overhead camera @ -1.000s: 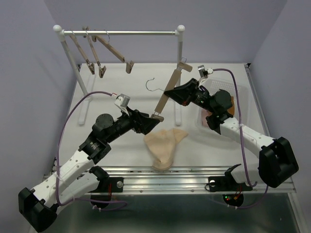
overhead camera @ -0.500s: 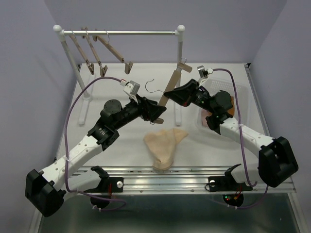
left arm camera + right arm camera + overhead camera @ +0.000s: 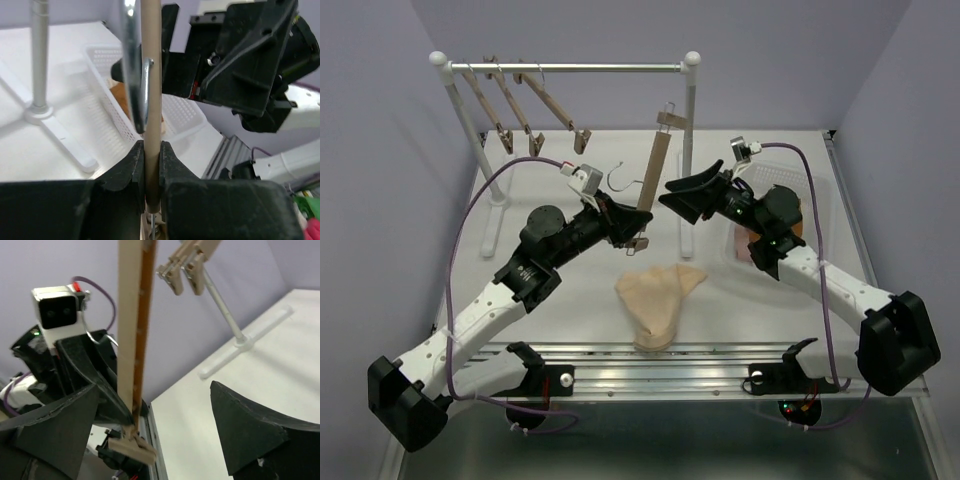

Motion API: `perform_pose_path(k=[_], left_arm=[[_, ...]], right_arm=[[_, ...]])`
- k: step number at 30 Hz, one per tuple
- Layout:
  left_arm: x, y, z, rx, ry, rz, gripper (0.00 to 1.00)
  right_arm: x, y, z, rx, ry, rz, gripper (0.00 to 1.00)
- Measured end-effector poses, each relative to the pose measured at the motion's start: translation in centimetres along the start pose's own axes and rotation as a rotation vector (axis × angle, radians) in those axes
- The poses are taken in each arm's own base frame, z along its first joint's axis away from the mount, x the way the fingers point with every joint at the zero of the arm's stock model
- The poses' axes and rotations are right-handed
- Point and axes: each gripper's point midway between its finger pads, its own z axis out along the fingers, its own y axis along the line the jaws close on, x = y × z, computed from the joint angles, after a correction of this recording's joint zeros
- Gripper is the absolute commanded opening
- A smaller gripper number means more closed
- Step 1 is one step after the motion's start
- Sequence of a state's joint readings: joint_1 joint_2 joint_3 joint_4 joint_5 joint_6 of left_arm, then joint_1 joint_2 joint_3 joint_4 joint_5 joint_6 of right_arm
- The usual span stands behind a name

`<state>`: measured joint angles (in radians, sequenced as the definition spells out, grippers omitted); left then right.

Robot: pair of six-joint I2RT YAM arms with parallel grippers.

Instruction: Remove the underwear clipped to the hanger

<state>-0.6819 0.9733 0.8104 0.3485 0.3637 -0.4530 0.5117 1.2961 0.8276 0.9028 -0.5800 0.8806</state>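
Jaws of my left gripper (image 3: 640, 224) are clenched on the wooden clip hanger (image 3: 657, 165) near its lower end. My right gripper (image 3: 672, 195) stands spread open beside the hanger's middle, grasping nothing. Beige underwear (image 3: 658, 298) lies crumpled on the bench (image 3: 750, 305) below the hanger, unclipped.

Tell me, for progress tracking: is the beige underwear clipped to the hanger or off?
Off: the beige underwear lies on the table, apart from the hanger in the left hand.
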Motion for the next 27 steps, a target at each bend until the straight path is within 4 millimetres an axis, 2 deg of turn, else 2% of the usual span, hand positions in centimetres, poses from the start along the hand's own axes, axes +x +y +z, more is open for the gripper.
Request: perform_pose_path(k=[4, 8, 11, 16, 19, 22, 23, 25, 26, 27], left_arm=[[-1.6, 2.2, -1.6, -0.17, -0.068, -0.008, 0.0], [-2.0, 5.5, -3.5, -0.396, -0.078, -0.033, 0.0], [-1.1, 7.9, -5.3, -0.558, -0.043, -0.053, 0.0], [0.8, 10.3, -7.5, -0.719, 0.021, -0.065, 0.0], [1.4, 10.9, -8.3, -0.765, 0.042, -0.072, 0.0], [1.7, 11.1, -8.6, -0.784, 0.052, -0.078, 0.0], [1.7, 11.1, -8.6, -0.788, 0.054, -0.079, 0.0], [1.6, 11.1, -8.7, -0.795, 0.056, -0.081, 0.0], [1.5, 11.1, -8.6, -0.797, 0.052, -0.082, 0.0], [1.4, 11.1, -8.6, -0.799, 0.051, -0.082, 0.0]], right_arm=[[0.7, -2.1, -0.7, 0.121, 0.033, -0.041, 1.0], [2.1, -4.2, -2.2, 0.242, 0.08, -0.073, 1.0], [5.1, -6.5, -3.4, 0.369, 0.174, -0.103, 1.0], [13.8, -8.9, -5.8, 0.524, 0.455, -0.153, 1.0], [19.1, -10.3, -8.4, 0.598, 0.655, -0.176, 1.0], [23.2, -11.1, -10.8, 0.656, 0.819, -0.201, 0.98], [24.5, -11.2, -11.5, 0.67, 0.87, -0.213, 0.95], [27.1, -11.9, -13.3, 0.719, 0.98, -0.233, 0.61], [27.7, -12.1, -13.8, 0.731, 1.014, -0.248, 0.29], [28.3, -12.3, -14.5, 0.758, 1.045, -0.257, 0.19]])
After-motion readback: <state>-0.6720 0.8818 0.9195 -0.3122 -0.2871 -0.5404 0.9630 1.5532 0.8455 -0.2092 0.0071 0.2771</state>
